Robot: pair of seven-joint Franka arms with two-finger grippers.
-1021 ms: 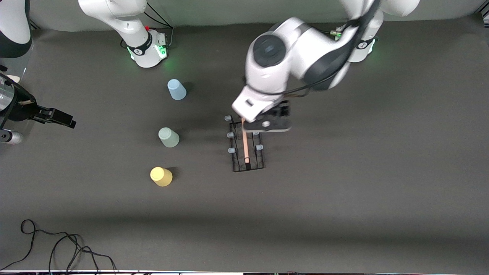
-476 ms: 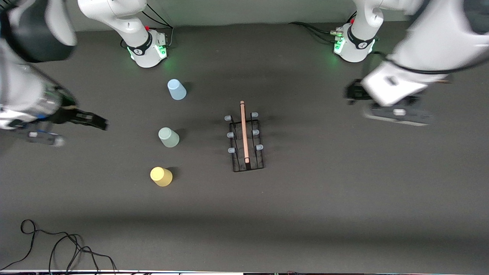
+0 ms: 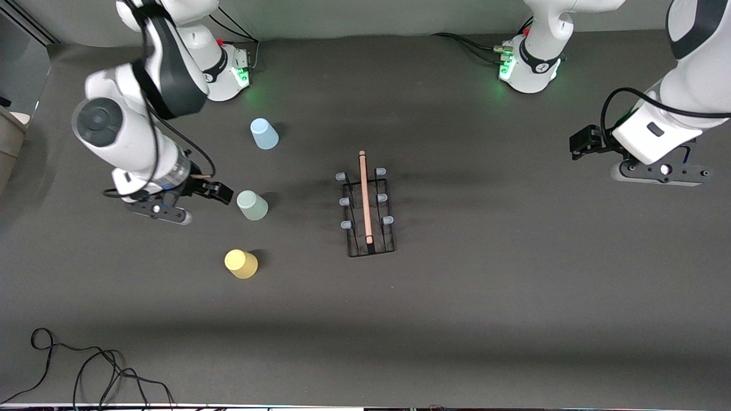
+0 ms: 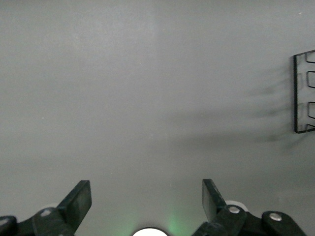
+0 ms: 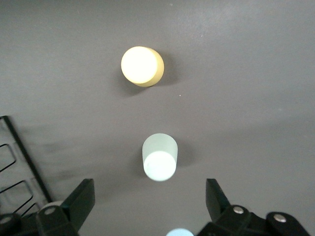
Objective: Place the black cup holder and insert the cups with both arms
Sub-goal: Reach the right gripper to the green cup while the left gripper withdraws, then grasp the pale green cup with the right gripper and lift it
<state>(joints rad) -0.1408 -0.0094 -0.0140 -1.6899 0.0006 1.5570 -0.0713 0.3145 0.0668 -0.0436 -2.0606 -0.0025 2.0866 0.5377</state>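
From the front I see the black cup holder (image 3: 366, 211) mid-table, the cups (image 3: 252, 205) toward the right arm's end, bare table around. Left wrist: left gripper (image 4: 146, 206) spread (holding nothing), rack edge only. Right wrist: right gripper (image 5: 150, 202) spread over the green cup.

On the worktop (image 3: 514, 297), near the middle: holder (image 3: 368, 212), standing upright. Toward the right arm's end from it, well apart: three cups in a row, upside down, spaced out. Farthest from the front camera: blue cup (image 3: 264, 133); nearer: green cup (image 3: 252, 205); nearest: yellow cup (image 3: 241, 264). Just beside the green cup: right end effector (image 3: 171, 205). Over bare worktop at the left arm's end: left end effector (image 3: 657, 170).
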